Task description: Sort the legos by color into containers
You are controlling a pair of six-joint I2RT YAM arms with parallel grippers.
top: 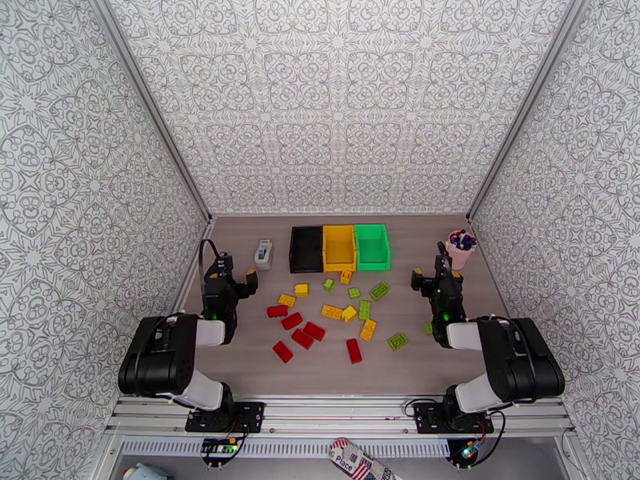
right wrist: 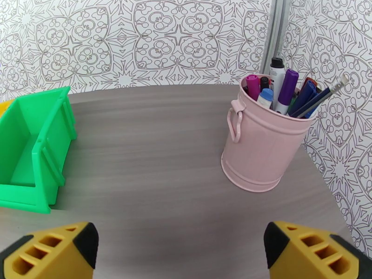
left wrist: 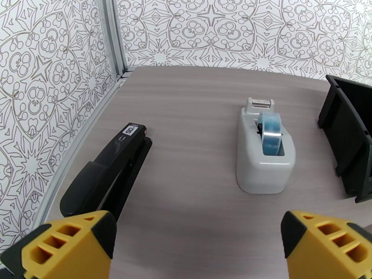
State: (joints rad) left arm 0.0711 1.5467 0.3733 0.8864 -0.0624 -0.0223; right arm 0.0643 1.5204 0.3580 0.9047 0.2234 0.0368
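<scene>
Table (top: pixel 336 378) grey woodgrain | walls (top: pixel 336 98) patterned white | both jaws spread wide, empty

- Table (top: pixel 240 358): grey-brown wood-grain top, matte; it is enclosed on three sides.
- Walls (top: pixel 344 98): white panels printed with a grey ornamental line pattern, noted at back, left and right.
- Corner posts (top: pixel 152 106): pale metal profiles are set where the panels meet.
- Metal rail (top: pixel 336 422): run along the near table edge.
- Light: even and diffuse; only soft shadows are cast.
</scene>
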